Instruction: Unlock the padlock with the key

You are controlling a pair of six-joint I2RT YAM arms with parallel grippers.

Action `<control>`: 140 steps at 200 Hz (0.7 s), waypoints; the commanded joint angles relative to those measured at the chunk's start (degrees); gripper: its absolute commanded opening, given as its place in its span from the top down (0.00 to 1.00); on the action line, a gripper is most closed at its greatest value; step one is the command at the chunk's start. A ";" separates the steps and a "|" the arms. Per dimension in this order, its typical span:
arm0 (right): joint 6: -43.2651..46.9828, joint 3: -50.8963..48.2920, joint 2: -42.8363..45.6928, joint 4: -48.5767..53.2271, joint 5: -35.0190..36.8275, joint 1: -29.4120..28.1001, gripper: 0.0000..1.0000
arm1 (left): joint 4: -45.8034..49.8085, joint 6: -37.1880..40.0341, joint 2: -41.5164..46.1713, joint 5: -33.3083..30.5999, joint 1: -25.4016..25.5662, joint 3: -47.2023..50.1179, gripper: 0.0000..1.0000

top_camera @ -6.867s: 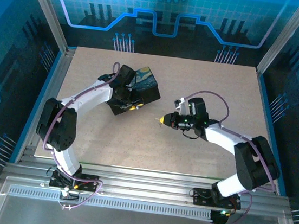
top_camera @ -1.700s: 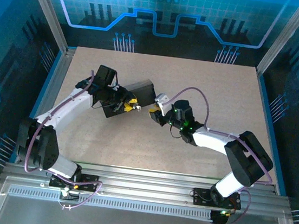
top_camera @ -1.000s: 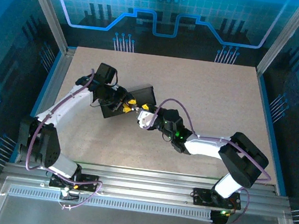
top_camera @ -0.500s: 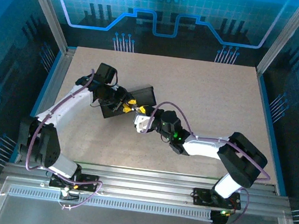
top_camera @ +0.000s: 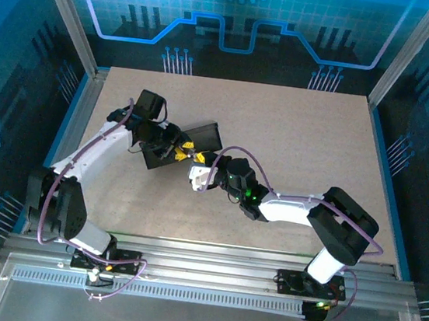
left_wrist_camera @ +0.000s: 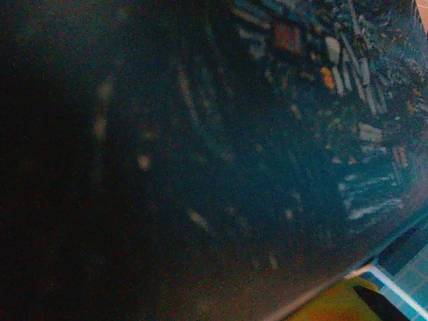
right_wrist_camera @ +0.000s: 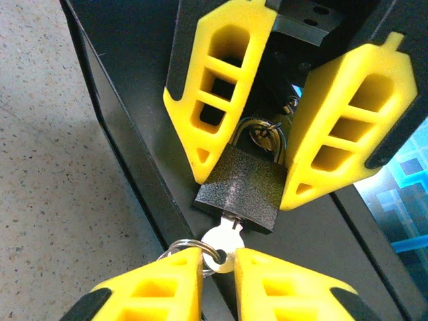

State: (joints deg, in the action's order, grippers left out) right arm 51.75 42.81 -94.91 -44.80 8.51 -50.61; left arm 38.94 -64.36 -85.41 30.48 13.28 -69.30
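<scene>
In the right wrist view the small dark padlock (right_wrist_camera: 244,187) hangs against the side of the black box (right_wrist_camera: 134,127), its silvery shackle (right_wrist_camera: 264,134) hooked at the top. My left gripper (right_wrist_camera: 247,167) is shut on the padlock body, one yellow finger on each side. The pale key (right_wrist_camera: 225,246) has its blade in the bottom of the padlock, and a wire ring (right_wrist_camera: 179,251) hangs from its head. My right gripper (right_wrist_camera: 219,259) is part open around the key's head from below. From above, the left gripper (top_camera: 184,150) and right gripper (top_camera: 199,161) meet tip to tip beside the box (top_camera: 202,134).
The box lies tilted on the speckled tabletop (top_camera: 296,131) at centre left. Its blue painted lid (left_wrist_camera: 267,134) sits very close in the left wrist view, with one yellow finger (left_wrist_camera: 334,304) at the bottom edge. Metal frame rails (top_camera: 80,105) border the table.
My right arm has reached further left, bringing its gripper up to the left gripper at the box. The left arm has moved and the box has been tipped.
</scene>
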 commanded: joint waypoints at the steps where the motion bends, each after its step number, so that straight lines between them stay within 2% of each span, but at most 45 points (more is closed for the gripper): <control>1: 1.06 2.06 -0.88 -0.42 -1.46 -0.45 0.78 | -2.13 0.74 1.30 4.72 0.09 -1.01 0.99; 102: 3.89 4.74 -4.04 0.83 -1.05 -0.53 0.75 | -2.64 0.72 1.97 5.99 0.14 -0.14 0.99; 140: 2.01 5.92 -4.22 2.16 -0.98 -0.48 0.85 | -2.81 0.73 2.03 6.00 0.08 -0.04 0.99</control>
State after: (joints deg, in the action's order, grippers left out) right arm 54.68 46.61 -97.86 -43.40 8.38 -50.61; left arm 38.70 -64.40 -85.41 30.24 12.82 -69.19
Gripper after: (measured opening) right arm 0.173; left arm 0.283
